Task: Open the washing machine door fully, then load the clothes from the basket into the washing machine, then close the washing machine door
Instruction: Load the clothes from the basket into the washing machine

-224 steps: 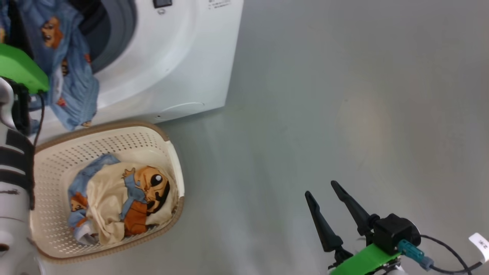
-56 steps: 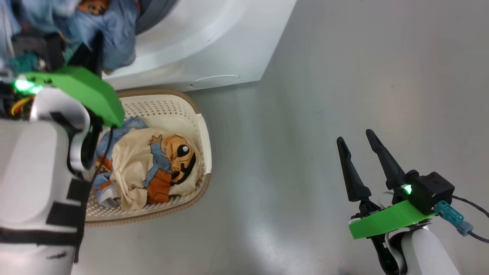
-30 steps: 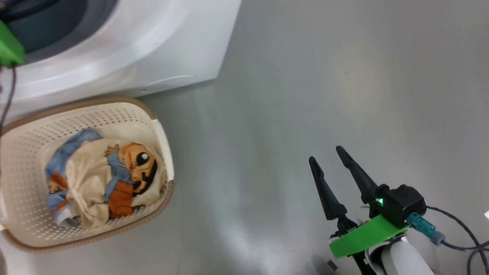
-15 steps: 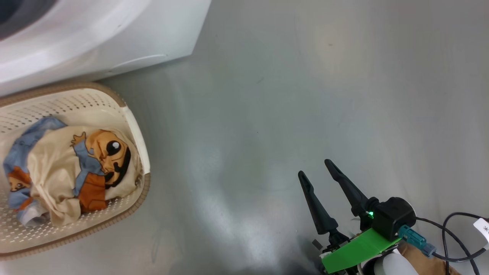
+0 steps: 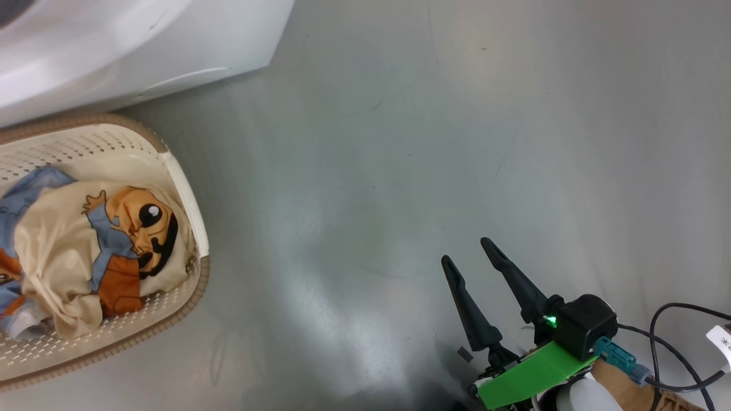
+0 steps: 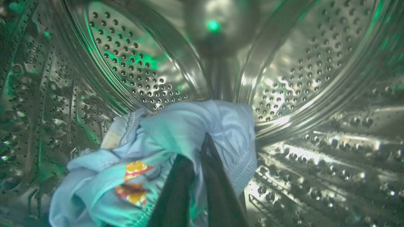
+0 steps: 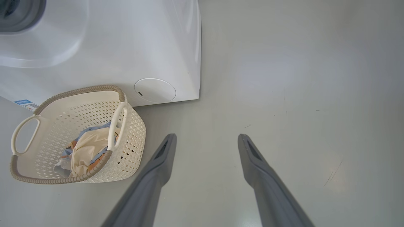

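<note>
Inside the washing machine's steel perforated drum (image 6: 300, 63), my left gripper (image 6: 197, 148) is shut on a light blue garment (image 6: 176, 126) with orange prints, which hangs low in the drum. The white washing machine (image 5: 171, 34) stands at the head view's top left, with the cream basket (image 5: 184, 188) in front of it. In the basket lie the remaining clothes (image 5: 85, 245), cream fabric with a cartoon face over blue fabric. My right gripper (image 5: 465, 251) hovers open over the floor, well to the right of the basket (image 7: 126, 132). The washing machine door is out of view.
Grey floor (image 5: 400, 142) stretches between the basket and my right gripper. A round white service flap (image 7: 154, 90) sits low on the machine front (image 7: 126, 47). Dark cables (image 5: 674, 342) trail by my right wrist.
The head camera has swung, sliding the basket and machine leftward in its view. My left arm with the blue garment has left that view. The right gripper stays open.
</note>
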### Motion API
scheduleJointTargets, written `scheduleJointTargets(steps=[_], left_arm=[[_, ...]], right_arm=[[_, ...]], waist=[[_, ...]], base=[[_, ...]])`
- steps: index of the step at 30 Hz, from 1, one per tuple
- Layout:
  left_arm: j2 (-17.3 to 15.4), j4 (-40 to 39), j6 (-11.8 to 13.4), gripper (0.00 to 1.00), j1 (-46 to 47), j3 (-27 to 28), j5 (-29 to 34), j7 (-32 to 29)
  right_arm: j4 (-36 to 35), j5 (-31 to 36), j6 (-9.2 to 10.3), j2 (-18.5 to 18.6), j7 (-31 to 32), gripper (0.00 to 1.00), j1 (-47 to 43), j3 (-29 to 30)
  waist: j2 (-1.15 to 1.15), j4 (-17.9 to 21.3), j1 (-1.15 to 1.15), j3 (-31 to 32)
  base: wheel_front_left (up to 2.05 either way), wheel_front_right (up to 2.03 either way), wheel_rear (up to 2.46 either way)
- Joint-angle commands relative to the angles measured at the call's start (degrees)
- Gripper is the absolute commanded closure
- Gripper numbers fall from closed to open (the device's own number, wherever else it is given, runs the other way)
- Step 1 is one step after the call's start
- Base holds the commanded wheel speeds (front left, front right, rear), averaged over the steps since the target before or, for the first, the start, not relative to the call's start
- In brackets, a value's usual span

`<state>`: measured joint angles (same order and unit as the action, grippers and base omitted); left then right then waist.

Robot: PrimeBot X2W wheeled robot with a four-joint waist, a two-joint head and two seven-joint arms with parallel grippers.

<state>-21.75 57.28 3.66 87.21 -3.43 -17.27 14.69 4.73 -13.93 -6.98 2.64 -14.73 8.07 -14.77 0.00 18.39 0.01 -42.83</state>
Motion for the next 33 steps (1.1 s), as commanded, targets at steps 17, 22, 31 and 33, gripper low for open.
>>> scheduleJointTargets(steps=[17,22,31,33], left_arm=[[2.8,9.5,7.7,0.0,-2.7,-3.1,3.1,0.3],[4.7,7.4,8.5,0.0,-6.8,-1.5,1.4,0.3],[7.8,3.2,8.6,0.0,-15.1,0.0,0.5,0.3],[8.5,2.1,8.5,0.0,-17.3,-0.4,1.2,0.3]], right_arm=[[1.2,-0.9,-0.51,0.2,-0.3,0.0,-0.1,-0.4],[2.3,-0.7,-0.51,0.2,-0.3,0.0,0.3,-0.2],[3.3,-0.6,-0.51,0.2,-0.3,0.0,0.9,0.4],[3.4,-0.7,-0.51,0.2,-0.3,0.0,1.0,0.9]], waist=[[0.0,-4.6,-0.01,4.9],[0.0,-5.8,-0.01,7.5],[0.0,-7.8,-0.01,11.6],[0.0,-8.4,-0.01,12.5]], base=[[0.0,0.0,0.0],[0.0,0.0,0.0],[0.0,0.0,0.0],[0.0,0.0,0.0]])
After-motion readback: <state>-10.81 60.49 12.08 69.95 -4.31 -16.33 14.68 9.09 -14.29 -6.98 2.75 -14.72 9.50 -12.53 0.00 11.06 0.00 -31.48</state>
